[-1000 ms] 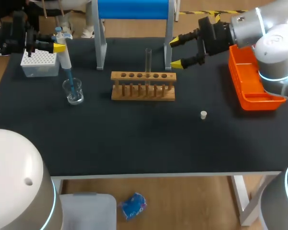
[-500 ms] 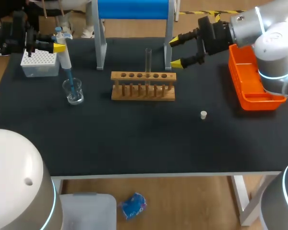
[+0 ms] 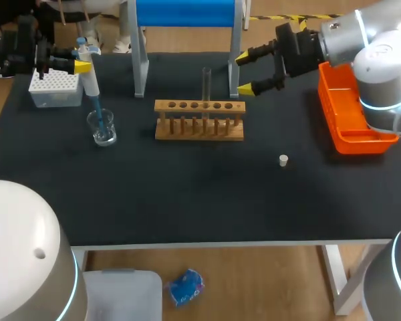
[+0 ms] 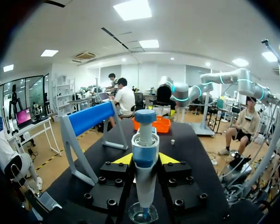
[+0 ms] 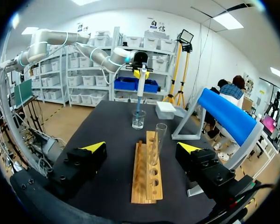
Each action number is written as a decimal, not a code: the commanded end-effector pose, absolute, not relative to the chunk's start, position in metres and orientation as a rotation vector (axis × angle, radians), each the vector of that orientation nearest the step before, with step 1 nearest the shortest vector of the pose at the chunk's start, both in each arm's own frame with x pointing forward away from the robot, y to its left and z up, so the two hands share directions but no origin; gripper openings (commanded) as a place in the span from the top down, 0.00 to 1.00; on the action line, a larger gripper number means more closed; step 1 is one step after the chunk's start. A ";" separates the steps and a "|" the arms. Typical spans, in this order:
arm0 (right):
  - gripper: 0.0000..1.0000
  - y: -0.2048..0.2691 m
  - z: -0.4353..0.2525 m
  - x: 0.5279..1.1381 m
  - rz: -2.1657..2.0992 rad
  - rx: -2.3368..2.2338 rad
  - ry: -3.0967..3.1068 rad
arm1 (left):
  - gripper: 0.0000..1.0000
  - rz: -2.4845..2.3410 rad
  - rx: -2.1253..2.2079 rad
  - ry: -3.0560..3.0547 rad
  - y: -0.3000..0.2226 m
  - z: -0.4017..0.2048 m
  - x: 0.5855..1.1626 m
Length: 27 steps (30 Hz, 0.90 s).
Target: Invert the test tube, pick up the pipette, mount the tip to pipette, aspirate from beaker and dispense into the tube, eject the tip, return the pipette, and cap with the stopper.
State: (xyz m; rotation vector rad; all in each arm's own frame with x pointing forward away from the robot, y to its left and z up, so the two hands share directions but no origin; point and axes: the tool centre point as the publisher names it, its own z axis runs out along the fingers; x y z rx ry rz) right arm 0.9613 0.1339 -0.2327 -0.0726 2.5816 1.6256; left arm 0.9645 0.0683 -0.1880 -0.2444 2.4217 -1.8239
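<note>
Nothing moved. Left wrist view: left gripper clamps pipette, dipped in beaker. Right gripper wide, facing tube.

- The rack sits in the middle of the table.
- The test tube stands upright in the rack.
- The beaker is left of the rack.
- The pipette is above the beaker, its end down inside.
- The tip box is behind the beaker.
- The stopper lies right of the rack, nearer the front.
- The tray is at the right edge.
</note>
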 end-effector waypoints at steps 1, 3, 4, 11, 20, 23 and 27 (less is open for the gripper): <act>0.00 0.134 -0.233 0.961 1.626 -0.073 2.581 | 1.00 -1.822 -0.244 2.417 0.069 -0.187 0.963; 0.00 0.134 -0.233 0.961 1.626 -0.073 2.581 | 1.00 -1.822 -0.243 2.416 0.069 -0.185 0.962; 0.00 0.134 -0.233 0.961 1.626 -0.073 2.581 | 1.00 -1.820 -0.243 2.415 0.069 -0.184 0.962; 0.00 0.134 -0.233 0.961 1.626 -0.073 2.581 | 1.00 -1.778 -0.246 2.420 0.069 -0.169 0.961; 0.00 0.134 -0.233 0.961 1.626 -0.073 2.581 | 1.00 -1.721 -0.224 2.449 0.066 -0.142 0.962; 0.00 0.134 -0.233 0.961 1.626 -0.073 2.581 | 1.00 -1.720 -0.214 2.439 0.066 -0.133 0.962; 0.00 0.134 -0.233 0.961 1.626 -0.073 2.581 | 1.00 -1.706 -0.196 2.436 0.064 -0.121 0.961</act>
